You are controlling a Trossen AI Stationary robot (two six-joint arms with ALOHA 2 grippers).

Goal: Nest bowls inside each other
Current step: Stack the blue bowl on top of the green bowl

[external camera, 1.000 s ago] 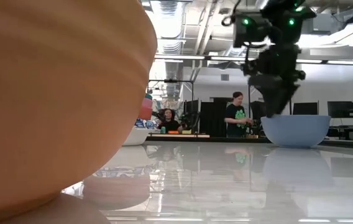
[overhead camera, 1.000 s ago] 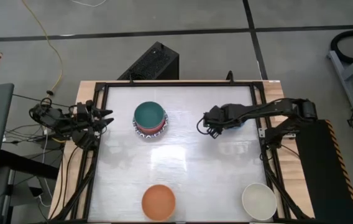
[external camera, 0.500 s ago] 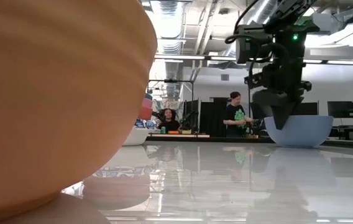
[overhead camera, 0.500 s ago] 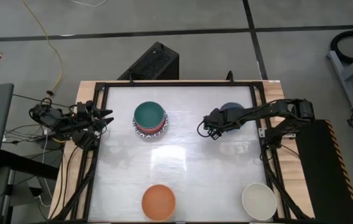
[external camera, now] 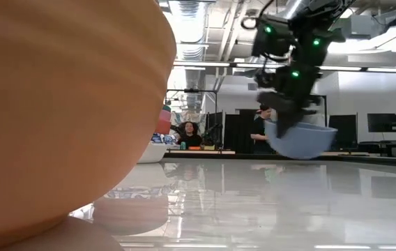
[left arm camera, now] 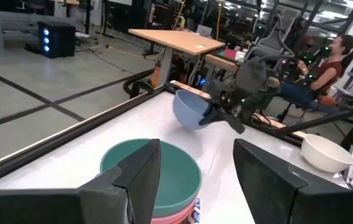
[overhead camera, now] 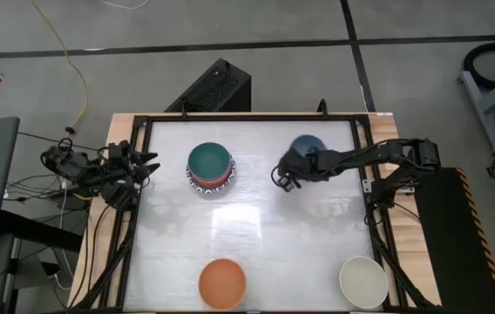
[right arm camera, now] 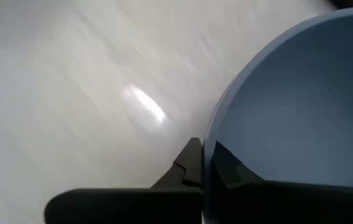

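Observation:
A blue bowl (overhead camera: 308, 146) is at the far right of the table, with my right gripper (overhead camera: 286, 178) shut on its rim; the low view shows the blue bowl (external camera: 301, 141) tilted. A dark green bowl (overhead camera: 210, 161) tops a stack with red and pink bowls (overhead camera: 215, 183) at the far left. An orange bowl (overhead camera: 222, 283) and a cream bowl (overhead camera: 362, 281) rest on their bases near the front edge. My left gripper (overhead camera: 149, 166) waits open at the table's left edge, level, beside the stack. My right gripper pinches the blue bowl's rim (right arm camera: 206, 163) on the side toward the table's left, one finger inside the bowl and one outside. The fingers slant down from the table's right side. The bowl is tilted and seems just clear of the table.
The stack sits on a blue-and-white patterned plate (overhead camera: 197, 187). A black frame (overhead camera: 134, 227) runs round the table top. Open table lies between the stack, the blue bowl and the two near bowls. People sit in the room beyond the table.
My right gripper has sunk, tipped further down and shut on the blue bowl's rim. It has then gone toward the table's left, and the bowl, which stood flat on the table, has shifted left with it and tipped.

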